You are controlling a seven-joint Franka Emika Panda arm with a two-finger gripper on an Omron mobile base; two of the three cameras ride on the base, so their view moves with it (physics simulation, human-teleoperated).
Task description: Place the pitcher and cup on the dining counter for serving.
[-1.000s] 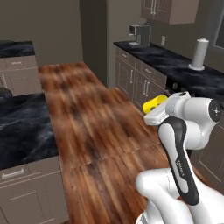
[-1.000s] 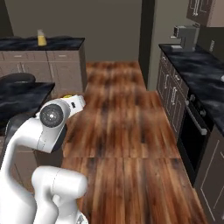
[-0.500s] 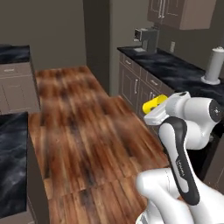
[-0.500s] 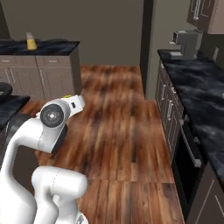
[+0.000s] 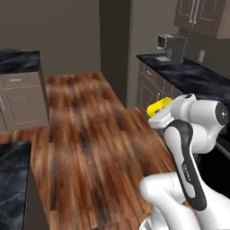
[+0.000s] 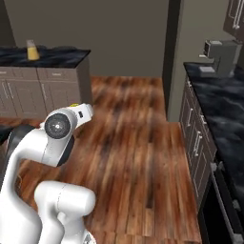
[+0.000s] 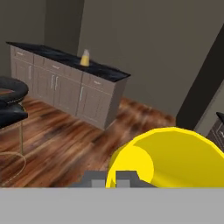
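Note:
The small yellow cup (image 5: 158, 107) lies on its side in my gripper (image 5: 157, 117), which is shut on it, carried at chest height above the wood floor. In the hand view the cup (image 7: 175, 157) looms at the lower right, open mouth toward the camera, with the gripper (image 7: 116, 177) on its edge. The pitcher (image 6: 32, 50), holding orange-yellow liquid, stands far off on a black counter (image 6: 57, 57) over grey-brown cabinets; the hand view also shows the pitcher (image 7: 85, 57) there. A black marble counter corner (image 5: 13, 179), which seems to be the dining counter, sits at the near left.
Dark round stools (image 7: 11, 89) stand at the left of the hand view. A long black counter (image 5: 197, 78) with a coffee machine (image 5: 170, 45) runs along the right wall. A grey pillar (image 6: 174, 57) rises beyond it. Wood floor (image 5: 90, 134) lies open ahead.
The whole picture has shifted in both base views, so the base has moved: the near left counter has slid out to the left. The arm keeps its pose with the cup.

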